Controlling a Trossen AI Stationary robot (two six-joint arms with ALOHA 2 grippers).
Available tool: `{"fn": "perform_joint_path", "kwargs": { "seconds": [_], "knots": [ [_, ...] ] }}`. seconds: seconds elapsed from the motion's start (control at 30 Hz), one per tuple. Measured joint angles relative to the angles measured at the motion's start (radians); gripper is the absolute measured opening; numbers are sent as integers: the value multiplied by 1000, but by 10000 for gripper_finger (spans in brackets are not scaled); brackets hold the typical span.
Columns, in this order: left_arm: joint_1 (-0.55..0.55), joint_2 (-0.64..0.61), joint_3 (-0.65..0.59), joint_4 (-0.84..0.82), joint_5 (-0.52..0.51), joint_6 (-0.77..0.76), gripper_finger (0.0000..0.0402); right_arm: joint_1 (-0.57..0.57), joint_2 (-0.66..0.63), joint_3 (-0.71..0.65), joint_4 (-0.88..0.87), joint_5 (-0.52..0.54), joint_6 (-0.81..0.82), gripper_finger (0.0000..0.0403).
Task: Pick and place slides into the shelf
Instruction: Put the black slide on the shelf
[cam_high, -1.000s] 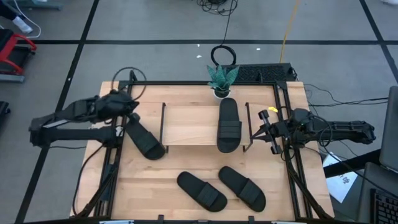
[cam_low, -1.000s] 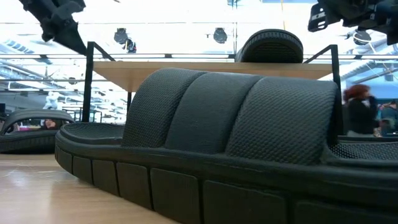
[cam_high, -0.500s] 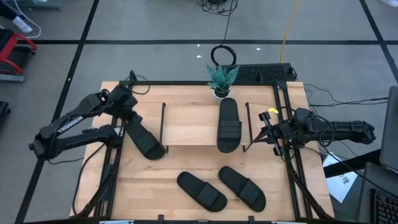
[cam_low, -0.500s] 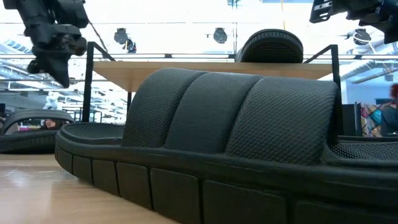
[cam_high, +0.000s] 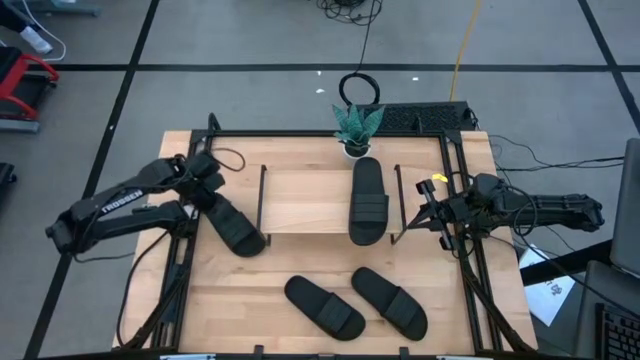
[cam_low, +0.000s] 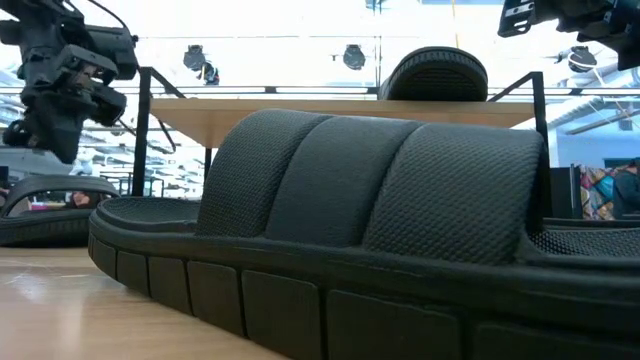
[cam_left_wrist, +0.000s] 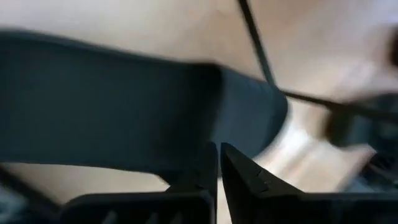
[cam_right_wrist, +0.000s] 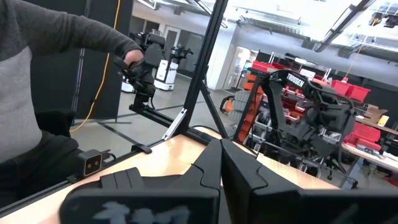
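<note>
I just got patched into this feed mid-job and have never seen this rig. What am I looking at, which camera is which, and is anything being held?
It is a table robot with two dark arms, each ending in a two-finger claw. The high view looks straight down; the low view sits at table level, nearly filled by one slide; each wrist view looks past that arm's own fingers.

On the table stands a low shelf with one slide already on it. Three more lie on the table: one left of the shelf and two in front. A small plant stands behind the shelf.

The left claw is shut, just over the left slide's far end, holding nothing. The right claw is shut and empty, waiting right of the shelf.
</note>
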Motion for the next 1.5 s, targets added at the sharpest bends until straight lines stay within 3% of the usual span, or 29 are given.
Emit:
{"fn": "perform_joint_path", "kwargs": {
  "seconds": [0.17, 0.37, 0.6, 0.73, 1.23, 1.5],
  "knots": [
    [-54, -2, -31, 112, 61, -25, 61, 0, 0, 0, 0, 1, 0, 0],
    [-90, -2, -31, 198, 58, -47, 156, 0, 0, 0, -2, 1, 0, 0],
    [-109, 4, -31, 209, -61, -88, 274, 0, 0, 0, -6, 1, 0, 0],
    [-128, 4, -31, 200, -104, -90, 315, 0, 0, 0, -8, 1, 0, 0],
    [-309, 5, -32, 208, -208, -182, 328, 0, 0, 0, -17, 2, 8, 0],
    [-431, 5, -125, 254, -237, -258, 328, 0, 0, 0, -21, 2, 8, 0]
  ]
}}
